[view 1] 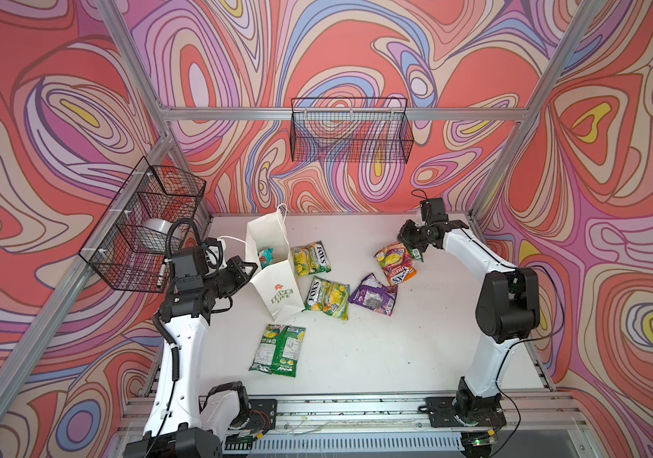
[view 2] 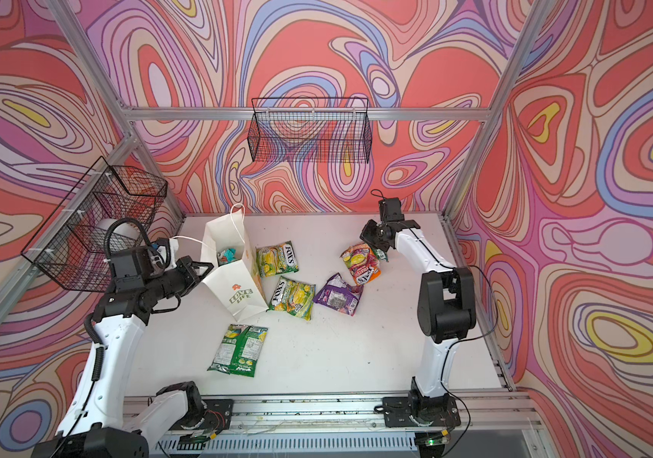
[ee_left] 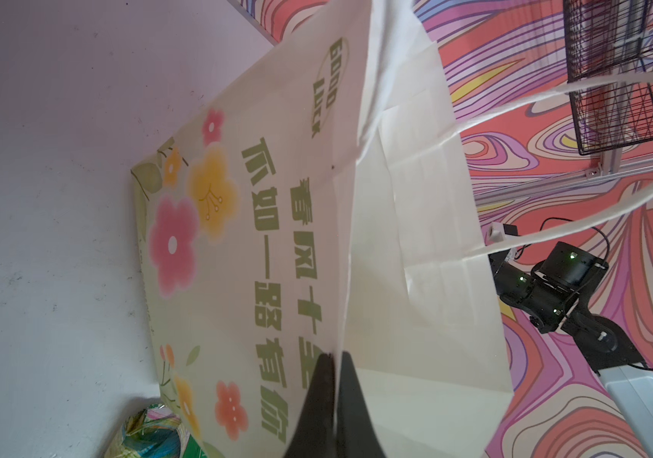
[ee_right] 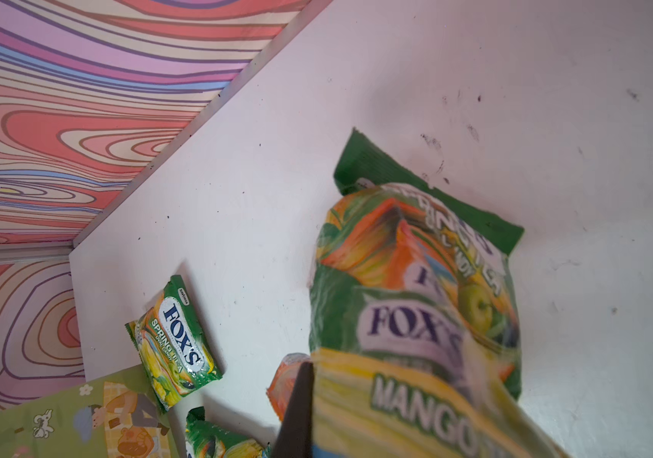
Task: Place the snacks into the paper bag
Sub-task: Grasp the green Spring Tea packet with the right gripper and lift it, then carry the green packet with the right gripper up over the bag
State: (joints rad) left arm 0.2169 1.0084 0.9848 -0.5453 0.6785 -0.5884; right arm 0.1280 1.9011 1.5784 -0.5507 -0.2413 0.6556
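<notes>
The white paper bag (view 1: 277, 293) (view 2: 237, 293) stands open at the table's left, a teal snack (view 1: 266, 257) inside. My left gripper (view 1: 254, 267) (ee_left: 334, 355) is shut on the bag's near rim (ee_left: 277, 238). Two green-yellow snacks (view 1: 311, 258) (view 1: 326, 298) and a purple one (view 1: 374, 295) lie right of the bag. Green packets (view 1: 279, 349) lie in front. My right gripper (view 1: 416, 251) (view 2: 380, 253) is shut on an orange-yellow "MANGO" packet (view 1: 396, 263) (ee_right: 416, 400). One dark finger (ee_right: 297, 408) shows, and a green packet (ee_right: 416, 277) sits just behind.
A black wire basket (view 1: 350, 131) hangs on the back wall. Another basket (view 1: 146, 226) hangs at the left wall above my left arm, with a white round thing (view 1: 157, 230) in it. Metal rails (view 1: 356, 408) run along the front edge.
</notes>
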